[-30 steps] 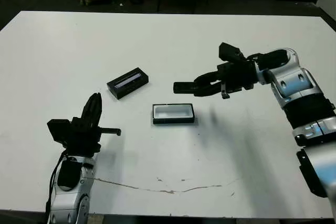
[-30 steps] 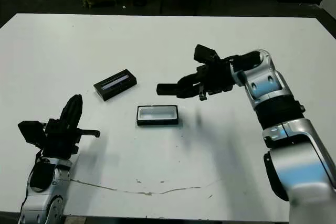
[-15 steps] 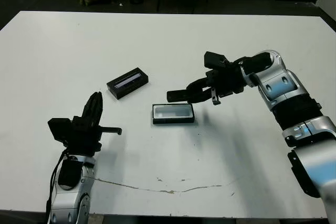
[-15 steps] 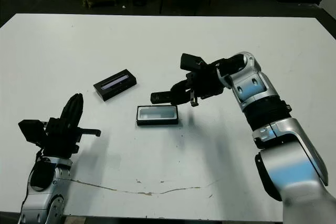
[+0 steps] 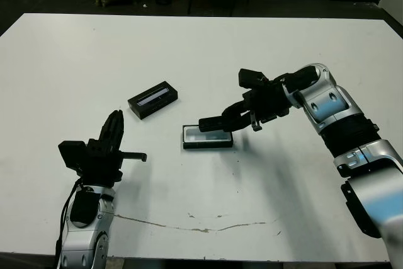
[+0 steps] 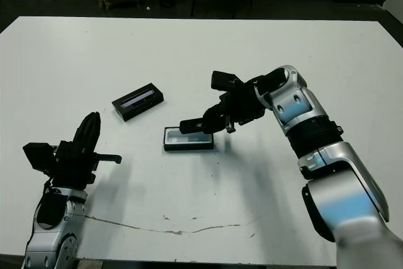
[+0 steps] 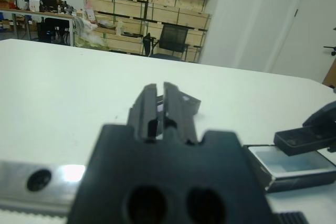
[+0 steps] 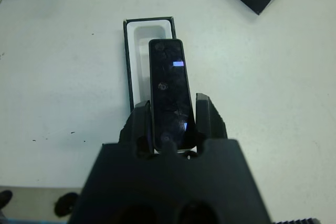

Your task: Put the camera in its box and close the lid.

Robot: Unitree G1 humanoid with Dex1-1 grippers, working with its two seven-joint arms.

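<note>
— So, where is the camera [image 8: 168,90]?

— Pinched between the jaws of the right gripper [image 5: 234,120], lengthwise over the box [image 5: 208,137], glossy face up. Hard to tell whether touching the white lining or just above it.

— And the box?

— Open on the white worktop [image 5: 201,48], near the middle, its far end showing past the camera in the right wrist view.

— The lid [image 5: 153,99]?

— Lying apart from the box, farther back and toward the robot's left, pale stripe up, turned at an angle to the box.

— Left gripper [image 5: 113,131]?

— Holding nothing, raised over the near left part of the worktop, well apart from lid and box. Jaws pressed close together, only a thin slit between them in the left wrist view.
</note>
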